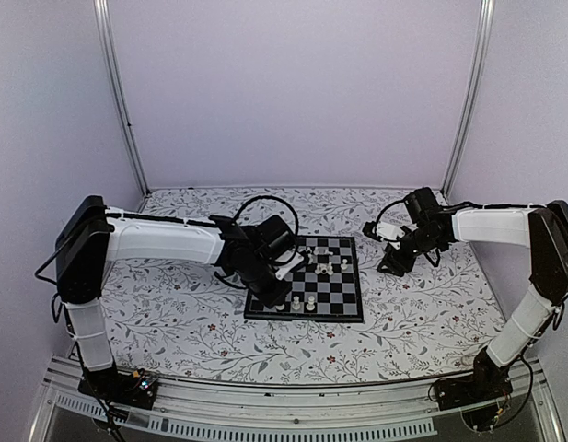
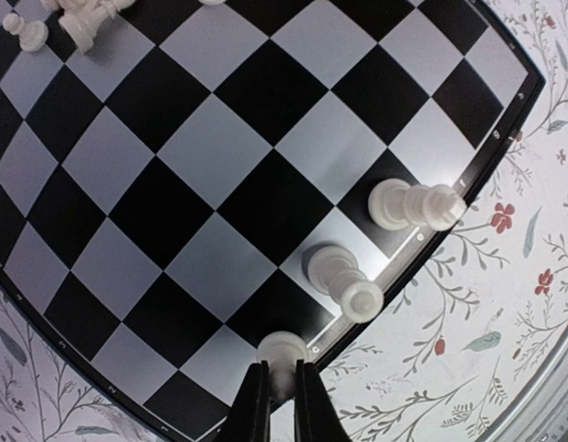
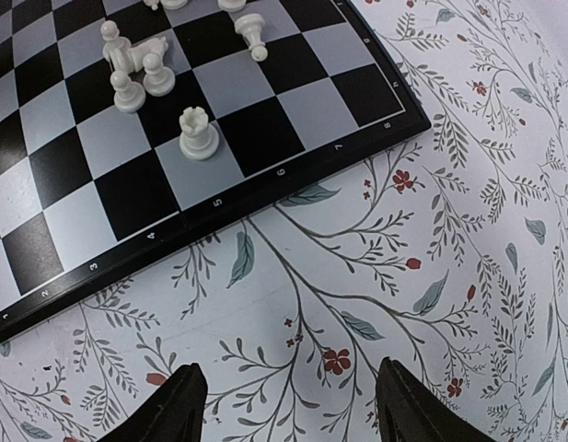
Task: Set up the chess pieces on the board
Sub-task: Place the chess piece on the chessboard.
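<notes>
Top view: high, distant, angled down. Wrist views: close, steep downward. All three share board.

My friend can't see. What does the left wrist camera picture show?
The left hand pinches a white chess piece on the chessboard's edge row. Beside it, two more white pieces stand along that edge, and other pieces cluster at the far corner.

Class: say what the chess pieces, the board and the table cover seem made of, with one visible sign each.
Chess pieces: probably moulded plastic, smooth cream with slight sheen. Board: likely printed sheet, semi-gloss; pale squares catch soft glare. Table cover: perhaps printed vinyl or paper, matte; flat floral print, no visible weave.
</notes>
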Motion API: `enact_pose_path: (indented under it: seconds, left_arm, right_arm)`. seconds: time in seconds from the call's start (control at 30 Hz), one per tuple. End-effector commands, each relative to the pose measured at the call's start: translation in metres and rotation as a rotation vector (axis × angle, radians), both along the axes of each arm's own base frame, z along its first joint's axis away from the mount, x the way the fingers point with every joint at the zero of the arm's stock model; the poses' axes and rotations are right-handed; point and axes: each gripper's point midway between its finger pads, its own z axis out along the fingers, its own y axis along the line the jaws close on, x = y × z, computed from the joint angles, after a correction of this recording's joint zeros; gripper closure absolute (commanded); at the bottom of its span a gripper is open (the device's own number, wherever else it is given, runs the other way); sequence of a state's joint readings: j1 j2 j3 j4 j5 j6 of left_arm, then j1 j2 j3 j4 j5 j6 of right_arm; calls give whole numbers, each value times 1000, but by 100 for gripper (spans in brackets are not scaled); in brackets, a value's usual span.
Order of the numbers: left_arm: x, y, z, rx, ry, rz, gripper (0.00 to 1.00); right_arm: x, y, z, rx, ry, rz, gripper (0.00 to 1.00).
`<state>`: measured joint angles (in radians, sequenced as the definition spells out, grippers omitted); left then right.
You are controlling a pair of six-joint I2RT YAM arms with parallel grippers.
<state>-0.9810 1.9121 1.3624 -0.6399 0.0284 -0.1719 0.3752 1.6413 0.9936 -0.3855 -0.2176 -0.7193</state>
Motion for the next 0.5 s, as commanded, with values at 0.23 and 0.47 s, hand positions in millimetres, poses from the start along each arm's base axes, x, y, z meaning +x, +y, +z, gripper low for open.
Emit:
enact_pose_path:
  seconds: [0.23,0.47]
  left_arm:
    - [1,-15,-7,-19,-10,-7,91]
    - [5,-14,-11,-2,-25,-2,86]
  right_arm:
    - [-3,1,-5,-14,13,7,34]
    - [-3,1,-7,-16,16,7,34]
